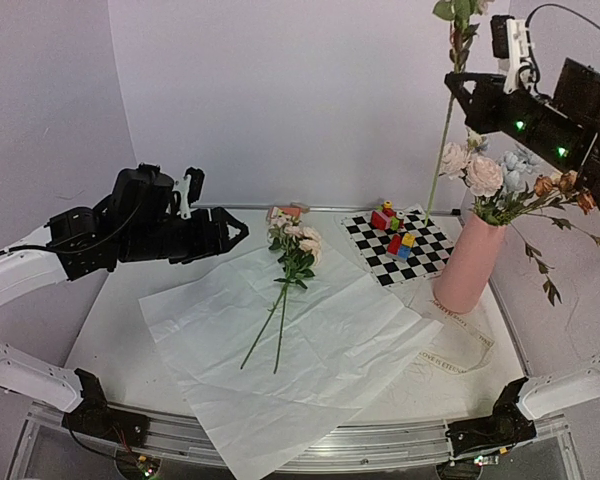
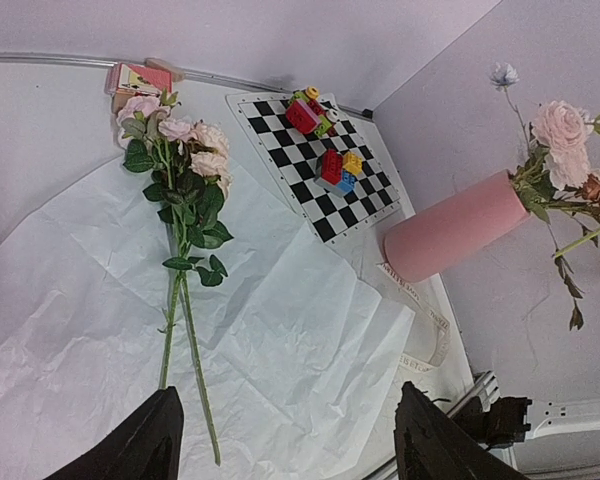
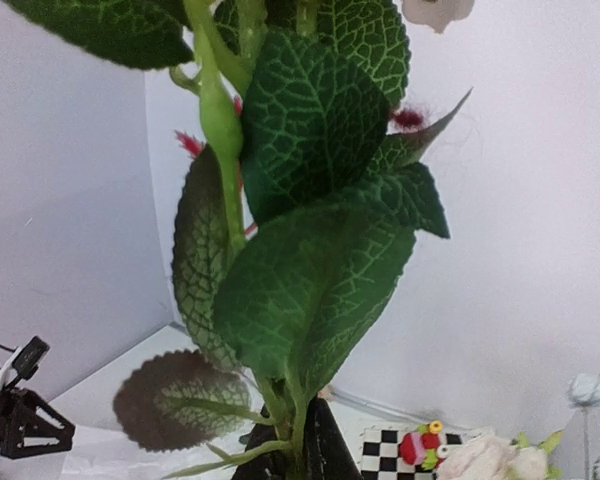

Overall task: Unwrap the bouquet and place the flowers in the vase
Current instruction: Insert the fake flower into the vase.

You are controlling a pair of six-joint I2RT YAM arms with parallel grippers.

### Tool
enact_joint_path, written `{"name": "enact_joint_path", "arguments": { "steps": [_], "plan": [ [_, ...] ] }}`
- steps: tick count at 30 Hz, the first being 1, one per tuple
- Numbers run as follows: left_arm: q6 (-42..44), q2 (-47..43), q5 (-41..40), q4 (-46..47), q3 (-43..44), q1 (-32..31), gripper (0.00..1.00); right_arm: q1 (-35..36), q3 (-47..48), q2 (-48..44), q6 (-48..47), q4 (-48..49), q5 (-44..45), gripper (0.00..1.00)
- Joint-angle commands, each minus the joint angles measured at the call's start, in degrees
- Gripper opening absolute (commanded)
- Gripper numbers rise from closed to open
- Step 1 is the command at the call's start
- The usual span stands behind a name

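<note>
The creased white paper of the bouquet lies spread flat on the table. Two flowers with pale pink and cream blooms rest on it, stems toward me. My left gripper hovers open and empty to their left; in its wrist view the flowers lie ahead of the gripper. The pink vase stands at the right and holds several blooms. High above it, my right gripper is shut on a leafy flower stem that hangs down to the left of the vase. Its leaves fill the right wrist view.
A checkered board with small toy blocks lies at the back, left of the vase. A printed ribbon trails over the table near the vase's foot. A small pink card lies against the back wall.
</note>
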Motion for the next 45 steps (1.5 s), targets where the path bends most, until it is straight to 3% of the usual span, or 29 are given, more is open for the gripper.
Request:
{"name": "enact_joint_path", "arguments": {
  "steps": [1, 11, 20, 24, 35, 45],
  "plan": [
    [0.8, 0.8, 0.0, 1.6, 1.9, 0.0, 0.74, -0.1, 8.6, 1.7, -7.0, 1.4, 6.4, 0.0],
    [2.5, 1.7, 0.0, 1.6, 4.1, 0.0, 0.74, -0.1, 22.5, 5.2, -17.4, 1.8, 15.1, 0.0],
    [2.4, 2.1, 0.3, 1.6, 4.3, 0.0, 0.74, -0.1, 28.3, 6.8, -26.9, 6.0, 24.5, 0.0],
    [2.4, 2.3, 0.1, 1.6, 4.3, 0.0, 0.74, -0.6, 26.7, 6.9, -30.5, 6.3, 27.4, 0.0],
    [2.8, 5.9, 2.2, 1.9, 6.8, 0.0, 0.74, -15.4, 17.6, 7.4, -17.3, 6.5, 16.3, 0.0],
    [1.1, 2.1, -0.9, 1.9, 4.4, 0.0, 0.74, -27.5, 13.0, 8.5, -6.3, 6.1, 7.0, 0.0]
  ]
}}
